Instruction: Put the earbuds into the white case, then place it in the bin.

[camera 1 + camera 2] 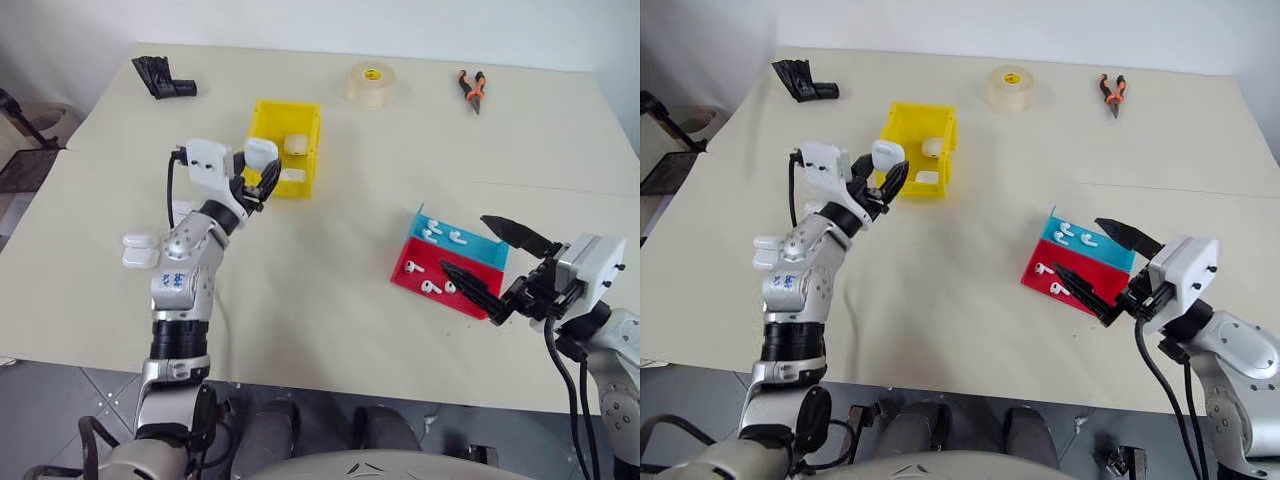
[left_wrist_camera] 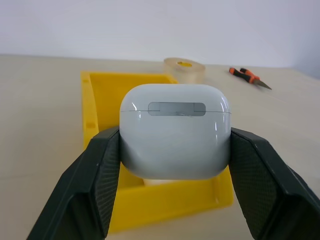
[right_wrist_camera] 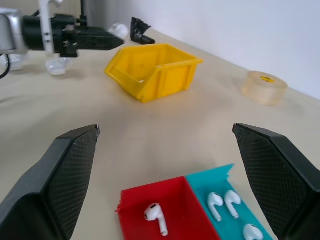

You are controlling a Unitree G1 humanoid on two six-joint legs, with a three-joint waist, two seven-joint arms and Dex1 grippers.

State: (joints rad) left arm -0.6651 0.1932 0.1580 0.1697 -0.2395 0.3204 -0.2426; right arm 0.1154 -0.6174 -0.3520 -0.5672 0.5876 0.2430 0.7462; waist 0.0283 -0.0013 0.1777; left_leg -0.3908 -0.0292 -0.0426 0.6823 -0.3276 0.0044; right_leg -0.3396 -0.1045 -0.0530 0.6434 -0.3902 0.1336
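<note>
Though partly finger-hidden, white case (image 2: 175, 131) closed.

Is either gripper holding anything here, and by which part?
The left gripper holds a closed white case, its fingers clamped on the case's two opposite sides below the lid seam. The right gripper is open and empty.

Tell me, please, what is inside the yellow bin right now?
Two white cases lie inside the bin. The left gripper and its held case cover the bin's near left corner.
</note>
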